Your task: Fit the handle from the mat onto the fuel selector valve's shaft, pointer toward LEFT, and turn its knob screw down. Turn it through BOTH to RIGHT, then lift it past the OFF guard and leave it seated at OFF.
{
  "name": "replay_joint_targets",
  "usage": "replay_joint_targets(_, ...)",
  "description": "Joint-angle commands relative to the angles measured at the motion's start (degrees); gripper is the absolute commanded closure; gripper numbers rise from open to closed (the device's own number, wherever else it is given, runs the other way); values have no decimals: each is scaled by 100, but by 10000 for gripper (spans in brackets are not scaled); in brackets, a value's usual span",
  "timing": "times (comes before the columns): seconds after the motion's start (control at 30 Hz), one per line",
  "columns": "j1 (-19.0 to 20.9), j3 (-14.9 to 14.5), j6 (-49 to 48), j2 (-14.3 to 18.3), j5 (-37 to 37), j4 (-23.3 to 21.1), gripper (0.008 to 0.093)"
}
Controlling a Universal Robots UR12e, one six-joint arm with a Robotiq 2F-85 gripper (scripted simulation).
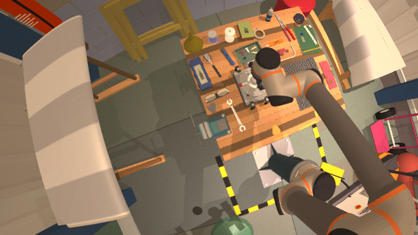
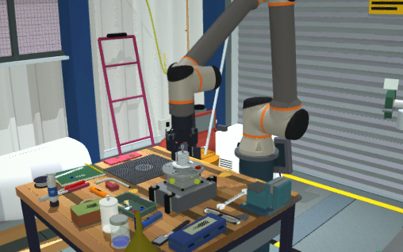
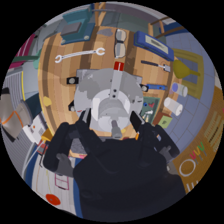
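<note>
The fuel selector valve (image 1: 248,86) is partly hidden under my wrist in the side camera; it sits on a grey block (image 2: 183,186) mid-bench. The grey handle (image 3: 115,86) sits on the valve's shaft, its red-tipped pointer (image 3: 118,66) reaching toward the bench's front edge, with the ribbed knob (image 3: 111,107) over the hub. My gripper (image 3: 110,118) hangs straight above the knob (image 2: 182,157), open and holding nothing, with a finger on either side of the knob in the wrist camera. The black perforated mat (image 2: 137,168) behind the valve lies empty.
A blue vice (image 2: 269,193) is clamped at the bench's near corner, with a spanner (image 2: 230,199) beside it. A green parts tray (image 2: 135,203), jars (image 2: 109,212), a blue case (image 2: 198,231), safety glasses (image 3: 120,46) and hand tools crowd the bench around the valve.
</note>
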Motion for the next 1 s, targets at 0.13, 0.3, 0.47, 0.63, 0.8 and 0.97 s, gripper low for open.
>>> replay_joint_targets(0.13,0,-4,0,-3,0,-2,214)
replay_joint_targets(0.3,0,-4,0,-2,0,-2,294)
replay_joint_targets(0.47,0,-4,0,-2,0,-2,394)
replay_joint_targets(0.63,0,-4,0,-2,0,-2,494)
replay_joint_targets(0.8,0,-4,0,-2,0,-2,594)
replay_joint_targets(0.97,0,-4,0,-2,0,-2,694)
